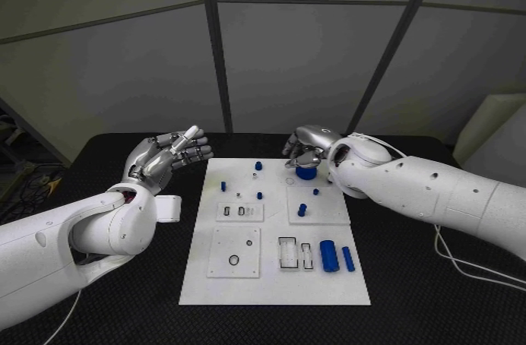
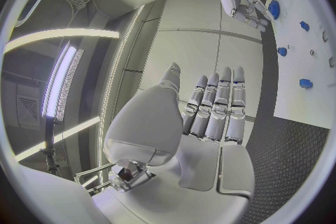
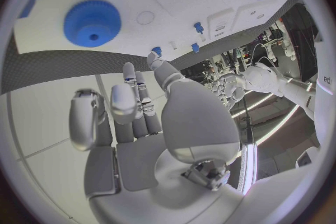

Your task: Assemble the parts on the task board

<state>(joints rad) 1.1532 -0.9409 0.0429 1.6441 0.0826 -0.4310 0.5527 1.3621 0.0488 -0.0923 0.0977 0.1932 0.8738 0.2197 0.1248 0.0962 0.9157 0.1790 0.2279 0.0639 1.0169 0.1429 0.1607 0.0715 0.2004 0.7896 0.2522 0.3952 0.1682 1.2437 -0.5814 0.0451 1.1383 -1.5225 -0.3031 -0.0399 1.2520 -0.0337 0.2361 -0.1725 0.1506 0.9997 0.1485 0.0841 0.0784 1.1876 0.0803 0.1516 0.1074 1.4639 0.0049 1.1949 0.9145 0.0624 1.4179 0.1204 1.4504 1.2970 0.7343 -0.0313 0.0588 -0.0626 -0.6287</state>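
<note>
Early stage, by judgement: task board mid-worktop, blue cylinder loose near; right hand above blue gear, fingers part-curled, empty; left hand raised, fingers wide.

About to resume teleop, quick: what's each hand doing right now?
Left hand: open, holding nothing, raised beside the task board.
Right hand: empty, fingers apart, above the blue gear.

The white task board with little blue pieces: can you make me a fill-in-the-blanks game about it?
1. The white task board lies on a ____ table.
2. The round blue toothed gear sits nearest the robot's ____ hand.
3. The left hand holds ____.

Missing words: black; right; nothing
</note>
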